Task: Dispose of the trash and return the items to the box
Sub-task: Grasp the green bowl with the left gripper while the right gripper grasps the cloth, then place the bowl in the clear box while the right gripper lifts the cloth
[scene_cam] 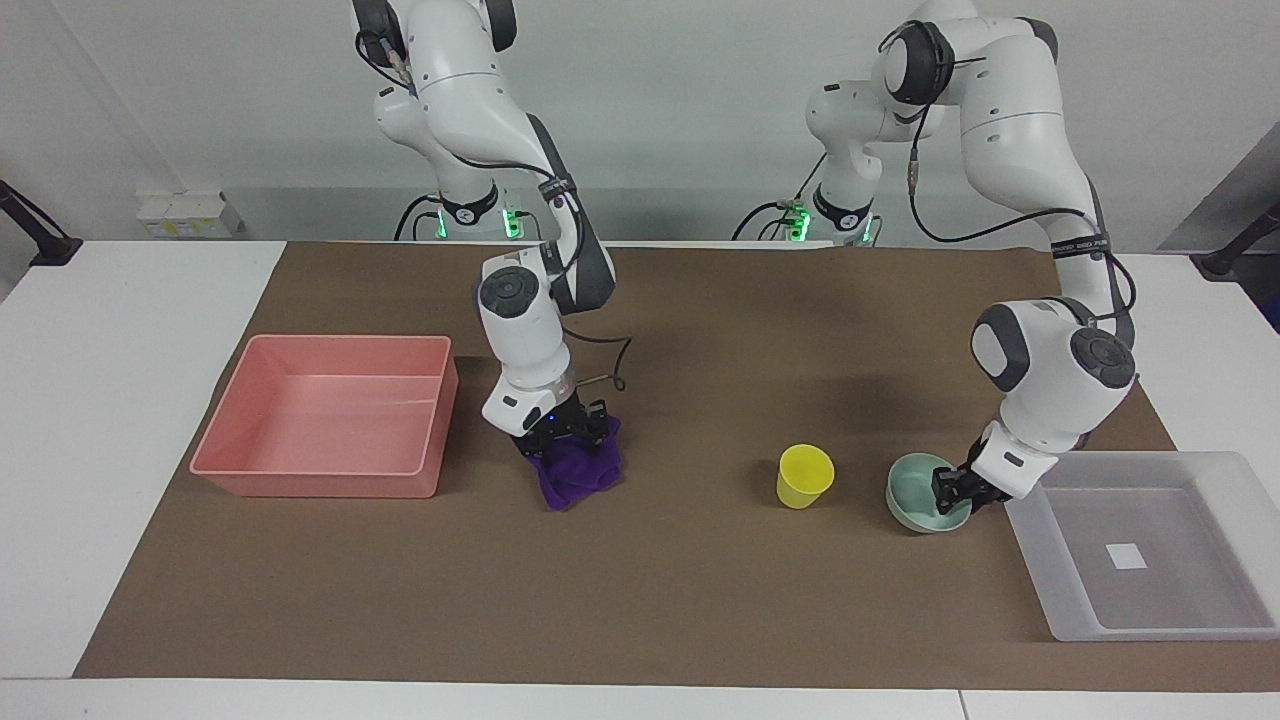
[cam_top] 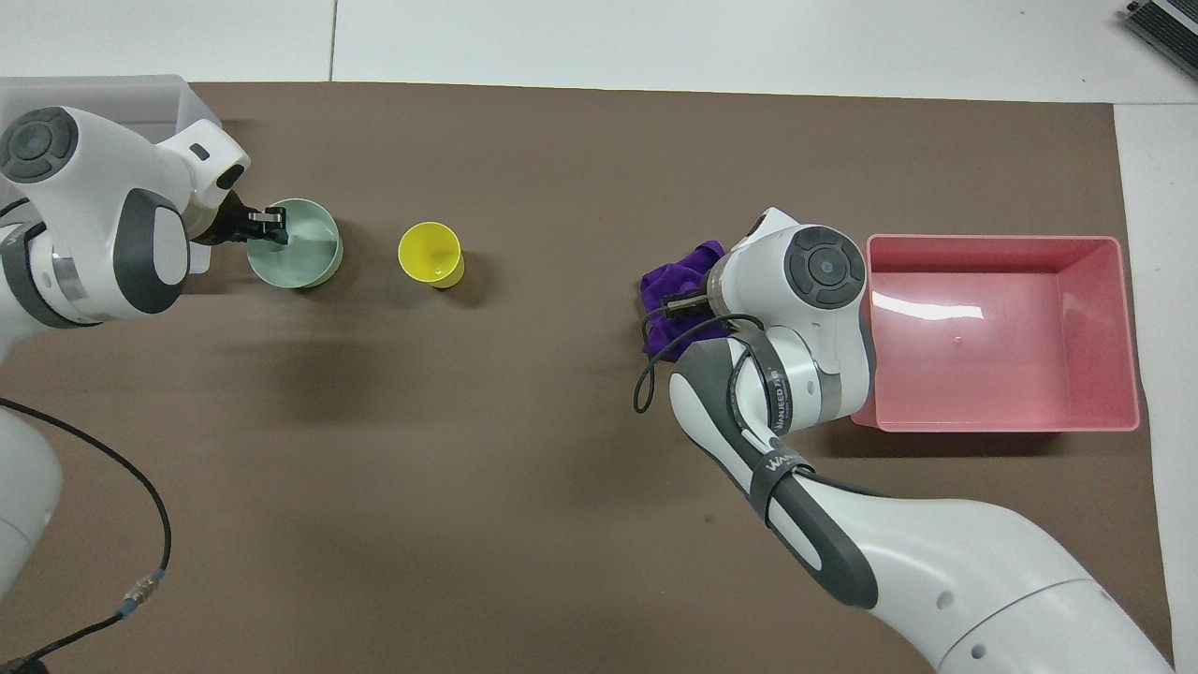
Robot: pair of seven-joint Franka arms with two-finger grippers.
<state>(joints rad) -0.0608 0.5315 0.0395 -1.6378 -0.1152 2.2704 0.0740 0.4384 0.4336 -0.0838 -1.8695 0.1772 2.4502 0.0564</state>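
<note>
you see the right gripper (scene_cam: pixel 560 434) down on the cloth (scene_cam: pixel 578 473), its fingers still wide open at the bunched fabric, just starting to close, beside the pink tray (scene_cam: pixel 325 414) at the right arm's end of the table. the left gripper (scene_cam: pixel 952 490) is at the bowl (scene_cam: pixel 915 495), its fingers narrowed on the rim at the side toward the box (scene_cam: pixel 1140 545), one finger inside and one outside. the bowl rests on the table. the cup (scene_cam: pixel 805 475) stands upright just beside the bowl, toward the cloth. the box lies farthest from the robots, at the left arm's end.
</note>
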